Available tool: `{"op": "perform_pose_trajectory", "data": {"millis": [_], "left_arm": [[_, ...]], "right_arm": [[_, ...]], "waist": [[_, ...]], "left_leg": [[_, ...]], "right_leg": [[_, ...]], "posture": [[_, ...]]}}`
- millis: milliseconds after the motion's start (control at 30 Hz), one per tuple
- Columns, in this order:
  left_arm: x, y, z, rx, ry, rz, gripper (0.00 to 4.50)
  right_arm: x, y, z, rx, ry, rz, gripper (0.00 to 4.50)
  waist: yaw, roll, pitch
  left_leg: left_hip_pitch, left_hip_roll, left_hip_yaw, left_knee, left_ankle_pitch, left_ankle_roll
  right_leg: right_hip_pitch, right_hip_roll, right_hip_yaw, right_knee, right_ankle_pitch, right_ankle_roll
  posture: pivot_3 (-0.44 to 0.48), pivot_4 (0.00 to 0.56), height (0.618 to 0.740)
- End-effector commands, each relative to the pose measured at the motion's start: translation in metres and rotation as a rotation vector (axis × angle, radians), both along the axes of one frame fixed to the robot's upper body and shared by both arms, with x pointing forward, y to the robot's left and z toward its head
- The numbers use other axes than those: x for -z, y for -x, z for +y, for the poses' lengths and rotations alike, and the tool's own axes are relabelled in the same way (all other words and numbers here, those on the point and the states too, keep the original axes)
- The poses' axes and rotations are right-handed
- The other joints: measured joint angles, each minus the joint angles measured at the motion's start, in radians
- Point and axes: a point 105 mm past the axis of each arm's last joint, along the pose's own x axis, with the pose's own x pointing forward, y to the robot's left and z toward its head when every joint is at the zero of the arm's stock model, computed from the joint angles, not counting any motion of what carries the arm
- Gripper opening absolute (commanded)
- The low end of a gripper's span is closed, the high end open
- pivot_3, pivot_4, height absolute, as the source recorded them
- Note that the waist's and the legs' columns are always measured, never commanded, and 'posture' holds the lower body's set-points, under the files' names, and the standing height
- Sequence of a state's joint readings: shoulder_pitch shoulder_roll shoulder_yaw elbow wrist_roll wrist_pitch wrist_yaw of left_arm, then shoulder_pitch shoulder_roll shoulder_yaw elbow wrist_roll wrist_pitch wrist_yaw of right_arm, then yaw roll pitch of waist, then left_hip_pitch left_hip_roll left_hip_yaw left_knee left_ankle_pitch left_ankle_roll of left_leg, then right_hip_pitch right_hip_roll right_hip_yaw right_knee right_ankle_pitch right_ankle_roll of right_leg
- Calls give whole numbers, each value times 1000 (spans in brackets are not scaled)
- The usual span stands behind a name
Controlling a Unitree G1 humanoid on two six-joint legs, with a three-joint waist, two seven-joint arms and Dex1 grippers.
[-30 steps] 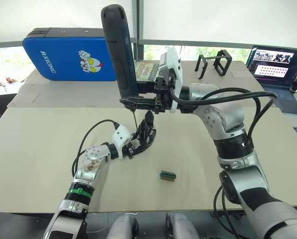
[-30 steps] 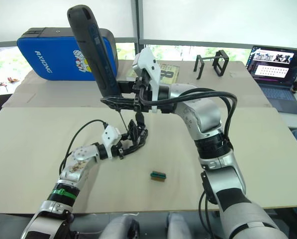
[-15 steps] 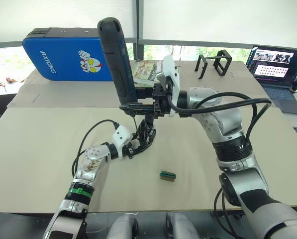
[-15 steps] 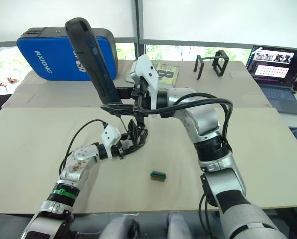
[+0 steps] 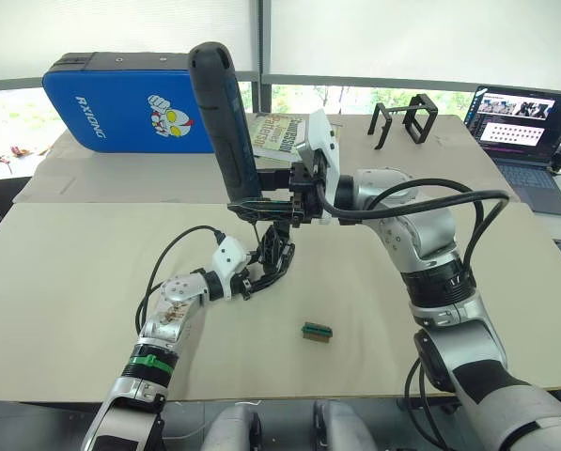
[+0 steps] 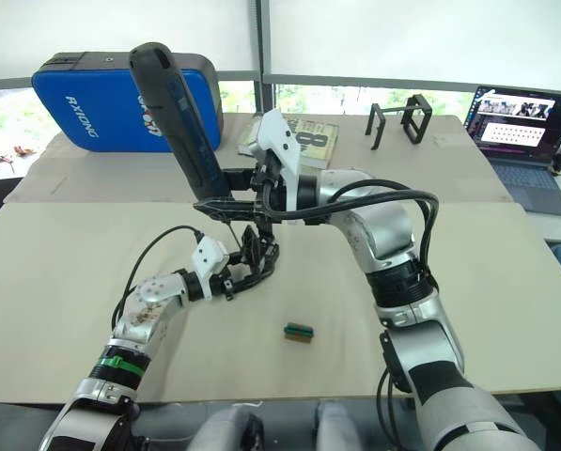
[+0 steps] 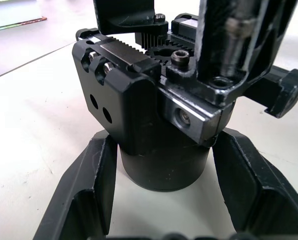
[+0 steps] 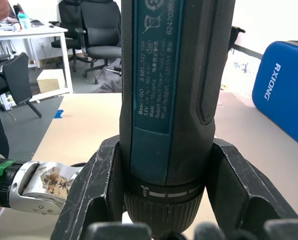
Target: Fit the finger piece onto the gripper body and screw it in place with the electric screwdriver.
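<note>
Since a second ago my right arm has tipped the screwdriver (image 5: 225,122) a touch and pulled it in closer over the gripper body (image 5: 275,256); the left arm hasn't really budged

Right gripper (image 8: 161,220) is clamped snug round the driver's lower barrel, fingers (image 8: 96,190) pressed on both sides, tool nearly upright with a slight lean. Left gripper (image 7: 163,180) has its jaws spread fairly wide but closed against the round base of the body, pinning it to the table (image 5: 92,272). The wrist view shows the bit (image 7: 236,30) coming down right at the top of the assembly, next to a socket-head screw (image 7: 180,56), though I can't tell if it's seated in a screw head

I can't pick out the finger piece for sure; looks like it's already on the body

What I think matters now: get the driver properly plumb over the screw, press straight down, keep the left clamp firm so the body doesn't spin, and only then run it. Lean risks camming out

Small green part (image 5: 317,331) sits well clear
</note>
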State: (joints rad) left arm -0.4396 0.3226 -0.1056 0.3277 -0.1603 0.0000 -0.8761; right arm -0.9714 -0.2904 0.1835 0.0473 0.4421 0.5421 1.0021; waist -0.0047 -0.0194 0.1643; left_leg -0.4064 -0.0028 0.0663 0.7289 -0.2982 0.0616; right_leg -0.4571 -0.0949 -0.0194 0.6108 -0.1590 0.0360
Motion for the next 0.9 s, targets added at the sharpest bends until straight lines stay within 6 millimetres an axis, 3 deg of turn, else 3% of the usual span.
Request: {"op": "perform_pose_trajectory", "data": {"millis": [33, 900], "left_arm": [[-17, 0, -4, 16, 28, -56, 2293], [-17, 0, -4, 19, 28, -57, 2293]], "right_arm": [[-18, 13, 2, -42, -41, -102, 1911], [-12, 10, 1, -35, -14, -126, 1911]], "waist": [[0, 0, 0], [0, 0, 0]], "left_leg": [[0, 0, 0, 0, 0, 0], [0, 0, 0, 0, 0, 0]], "right_leg": [[0, 0, 0, 0, 0, 0], [0, 0, 0, 0, 0, 0]], "posture": [[0, 150, 740], [0, 150, 740]]}}
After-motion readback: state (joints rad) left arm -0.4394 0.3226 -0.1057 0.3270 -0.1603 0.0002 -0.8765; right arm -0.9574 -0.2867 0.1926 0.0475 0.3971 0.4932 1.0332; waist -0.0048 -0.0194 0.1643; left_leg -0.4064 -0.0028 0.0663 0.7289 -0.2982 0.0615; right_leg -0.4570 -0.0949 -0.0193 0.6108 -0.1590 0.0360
